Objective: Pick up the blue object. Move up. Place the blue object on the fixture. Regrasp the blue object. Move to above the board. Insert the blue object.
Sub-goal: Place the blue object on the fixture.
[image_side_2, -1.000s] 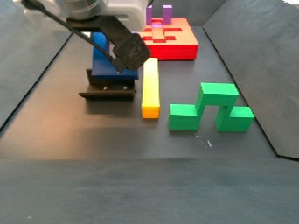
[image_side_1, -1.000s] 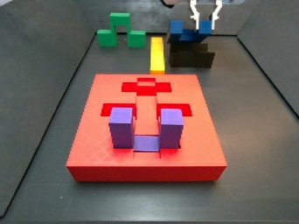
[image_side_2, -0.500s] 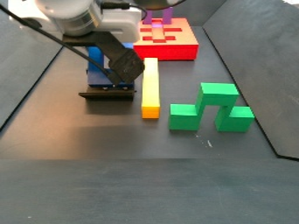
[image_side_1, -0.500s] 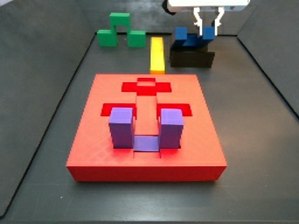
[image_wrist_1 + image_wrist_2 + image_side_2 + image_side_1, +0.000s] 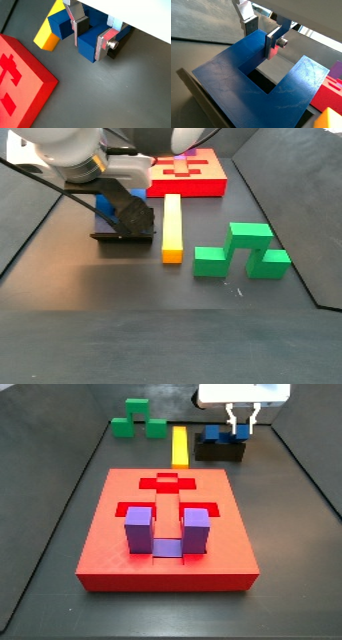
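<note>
I take the large flat red board (image 5: 167, 534) with cut-out recesses as my landmark; a lighter purple U-shaped block (image 5: 164, 530) already sits in its near recess; beyond its far edge lies a long yellow bar (image 5: 179, 444), with green blocks (image 5: 138, 416) off in the far corner past that; just beside the bar stands the small black open-box fixture (image 5: 221, 451); the dark blue matte plastic U-shaped block (image 5: 264, 85) rests on the fixture, prongs and base plain in a wrist view; the two-finger gripper (image 5: 91, 36) hangs over it, silver plates straddling one prong, but whether the pads press I cannot tell. My reading: rigid, light, smooth-faced plastic; it should not deform but could slip or cock; I would pinch the flat sides of one prong, low and square.
</note>
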{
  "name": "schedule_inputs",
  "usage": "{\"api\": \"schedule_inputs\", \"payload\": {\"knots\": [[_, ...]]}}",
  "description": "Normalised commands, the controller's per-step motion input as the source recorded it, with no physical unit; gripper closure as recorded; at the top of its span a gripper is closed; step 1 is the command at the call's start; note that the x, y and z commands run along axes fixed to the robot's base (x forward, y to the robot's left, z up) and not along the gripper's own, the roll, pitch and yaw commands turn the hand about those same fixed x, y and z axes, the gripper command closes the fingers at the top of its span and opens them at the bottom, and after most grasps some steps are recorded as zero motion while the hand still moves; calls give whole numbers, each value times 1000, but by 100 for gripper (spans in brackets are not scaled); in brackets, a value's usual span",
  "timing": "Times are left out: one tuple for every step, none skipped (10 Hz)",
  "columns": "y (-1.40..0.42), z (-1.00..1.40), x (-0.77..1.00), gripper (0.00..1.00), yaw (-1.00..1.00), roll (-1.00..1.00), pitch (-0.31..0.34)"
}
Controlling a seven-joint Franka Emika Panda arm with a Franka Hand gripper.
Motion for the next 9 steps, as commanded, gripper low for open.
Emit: {"api": "schedule_inputs", "payload": {"knots": [[0,-23,0,100,0,0,-9],[0,0,0,100,0,20,0],[0,0,-154,100,0,0,0],[0,0,-363,100,-54,0,-54],[0,0,-409,100,-69,0,-89],[0,0,-174,100,-60,0,-46],[0,0,0,100,0,14,0],[0,0,0,100,0,29,0],[0,0,0,100,0,0,0]]}}
